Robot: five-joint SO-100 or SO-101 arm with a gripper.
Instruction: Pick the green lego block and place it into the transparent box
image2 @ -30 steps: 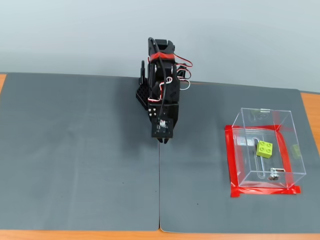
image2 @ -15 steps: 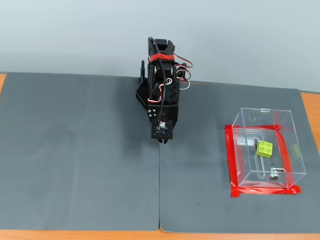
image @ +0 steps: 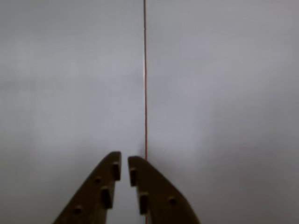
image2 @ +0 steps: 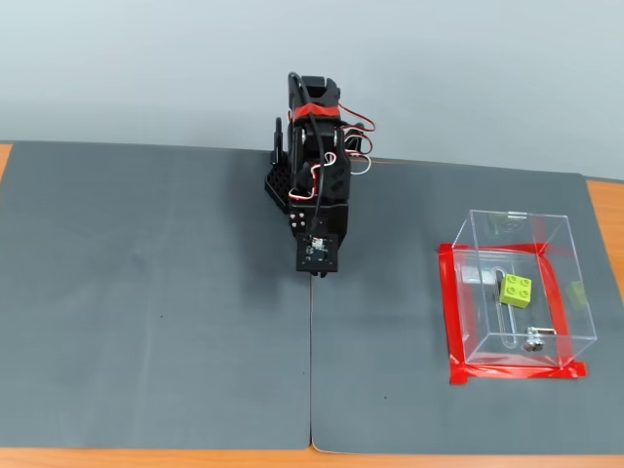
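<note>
Two grey mats (image2: 156, 302) meet at a seam (image: 145, 79) on the wooden worktop (image2: 604, 210), below a pale wall (image2: 468, 68). The end effector (image: 124, 164) is nearly clenched and empty; the green lego block (image2: 516, 290) lies inside the transparent box (image2: 565, 255).

A: What carries everything?

B: A wooden table (image2: 604, 210), orange at the edges, covered by two dark grey mats (image2: 146, 292) meeting at a seam (image2: 311, 370) that runs toward 6 o'clock in the fixed view.

A: And directly on the mats?

B: The arm's black base (image2: 283, 180) stands near 12 o'clock. The transparent box (image2: 561, 283) sits at 3 o'clock on the right mat, red tape (image2: 450, 322) around its bottom.

A: The wrist view?

B: Only pale grey mat and the seam.
</note>
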